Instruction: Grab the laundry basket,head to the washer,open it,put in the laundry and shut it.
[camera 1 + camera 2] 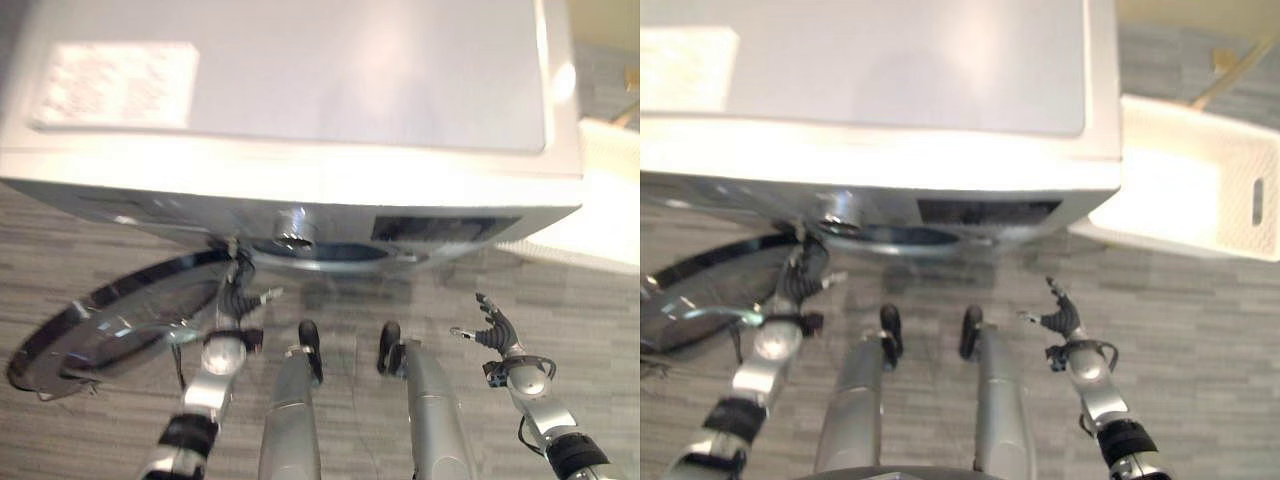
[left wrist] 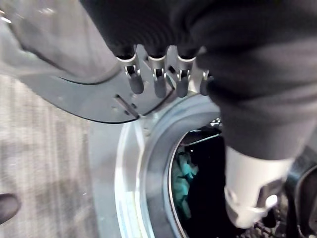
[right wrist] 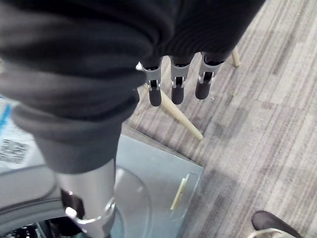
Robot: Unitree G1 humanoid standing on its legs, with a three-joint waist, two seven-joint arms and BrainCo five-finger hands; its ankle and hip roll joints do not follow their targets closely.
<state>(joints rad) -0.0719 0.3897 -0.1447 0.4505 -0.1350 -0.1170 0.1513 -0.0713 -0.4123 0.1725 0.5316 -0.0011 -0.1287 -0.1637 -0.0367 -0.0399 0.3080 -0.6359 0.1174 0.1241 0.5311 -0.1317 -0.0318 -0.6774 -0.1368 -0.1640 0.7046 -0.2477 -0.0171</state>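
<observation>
The washer (image 1: 290, 110) fills the upper part of the left eye view, its round door (image 1: 110, 325) swung open toward the lower left over the grey floor (image 1: 560, 320). The left hand (image 1: 240, 295) sits at the door's inner edge, just below the drum opening (image 2: 198, 193); its fingers (image 2: 157, 82) are straight and hold nothing. Teal laundry (image 2: 184, 171) lies inside the dark drum. The right hand (image 1: 1060, 318) hovers at the lower right above the floor, fingers apart and empty. The white laundry basket (image 1: 1200, 180) stands on a chair at the washer's right side, upper right of the right eye view.
</observation>
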